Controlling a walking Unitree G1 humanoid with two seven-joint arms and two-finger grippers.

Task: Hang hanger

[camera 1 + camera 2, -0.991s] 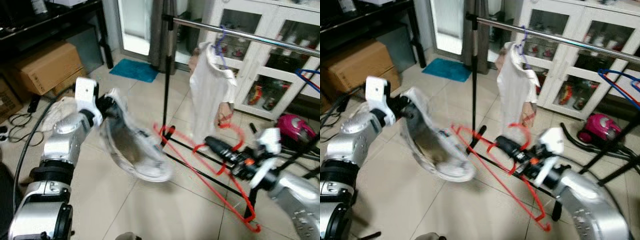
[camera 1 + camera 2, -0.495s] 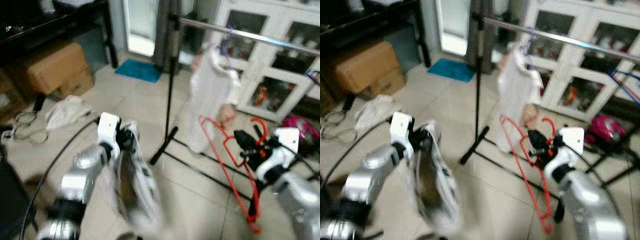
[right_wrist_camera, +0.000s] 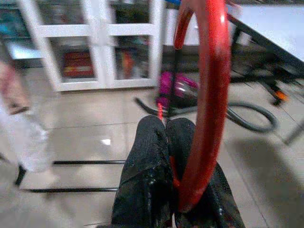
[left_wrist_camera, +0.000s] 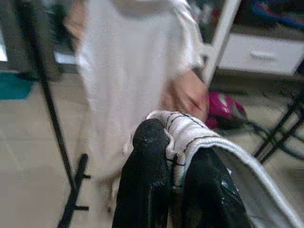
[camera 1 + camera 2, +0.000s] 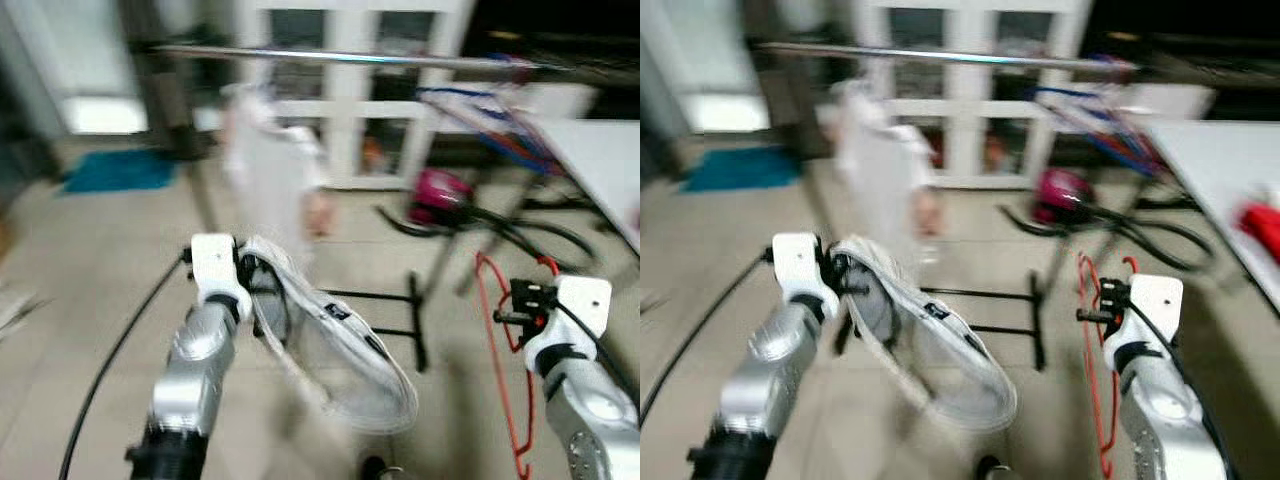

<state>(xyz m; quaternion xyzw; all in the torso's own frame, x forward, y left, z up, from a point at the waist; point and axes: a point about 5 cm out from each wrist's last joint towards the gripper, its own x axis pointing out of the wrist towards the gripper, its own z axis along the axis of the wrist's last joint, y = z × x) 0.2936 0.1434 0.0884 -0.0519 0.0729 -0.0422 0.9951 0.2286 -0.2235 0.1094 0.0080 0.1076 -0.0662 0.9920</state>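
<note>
**Red hanger pinched in my right gripper, garment in my left**

From the head camera, blurred as it is, I see my right gripper (image 5: 512,305) at about 4 o'clock, its fingers closed tight on the red hanger (image 5: 515,400). The hanger hangs down from the grip toward the tiled floor (image 5: 90,260), its hook up by the fingers. In the right wrist view the red hook (image 3: 204,95) curves up just past the black fingers (image 3: 147,175).

At 8 o'clock, my left gripper (image 5: 245,275) is clamped on the edge of a white garment (image 5: 340,350), which sags open toward the middle of the frame; a small dark label on it is too blurred to read. In the left wrist view the fingers (image 4: 147,180) pinch its ribbed hem (image 4: 190,135).

At 12 o'clock the metal rail (image 5: 350,58) runs across, with a white shirt (image 5: 265,160) hanging from it at 11 o'clock and blue hangers (image 5: 470,105) at 1 o'clock. A white glass-door cabinet (image 5: 350,90) stands behind, and a pink object (image 5: 435,190) sits on the floor.
</note>
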